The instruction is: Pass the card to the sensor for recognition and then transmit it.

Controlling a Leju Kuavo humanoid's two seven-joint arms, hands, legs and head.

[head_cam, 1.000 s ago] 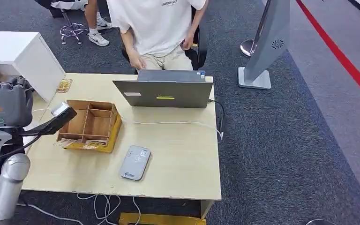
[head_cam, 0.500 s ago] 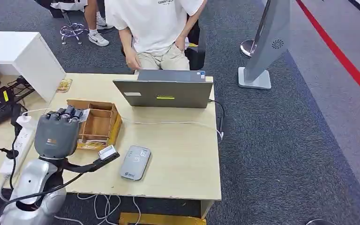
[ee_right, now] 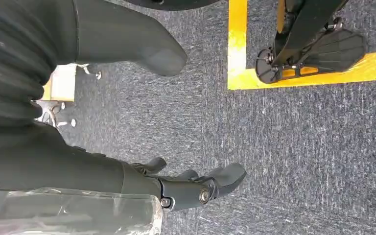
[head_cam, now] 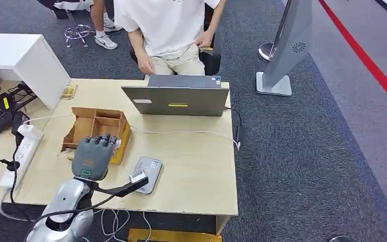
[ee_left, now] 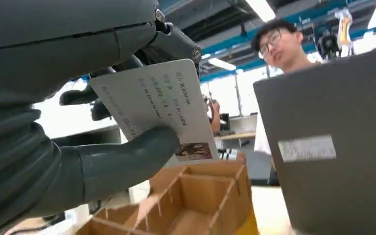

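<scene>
Left hand (head_cam: 93, 157) is over the front-left part of the worktop (head_cam: 196, 166), just in front of the compartmented cardboard box (head_cam: 97, 132), and holds the card (ee_left: 159, 105) — thumb on the printed face, dark fingers (ee_left: 174, 44) behind it. Left wrist view: card is white with lines of text and a small photo, tilted, above the box compartments, facing the laptop lid. Grey card sensor (head_cam: 146, 174) lies flat on the worktop just right of the hand, beside the box; card is not touching it as far as I can tell. Open laptop (head_cam: 177, 100) at the far edge, white cable (head_cam: 191, 132) running across behind the sensor. Person in a white shirt (head_cam: 169, 25) seated behind the laptop. Right hand (ee_right: 196, 188) hangs over grey carpet — fingers loosely curled and apart, holding nothing
</scene>
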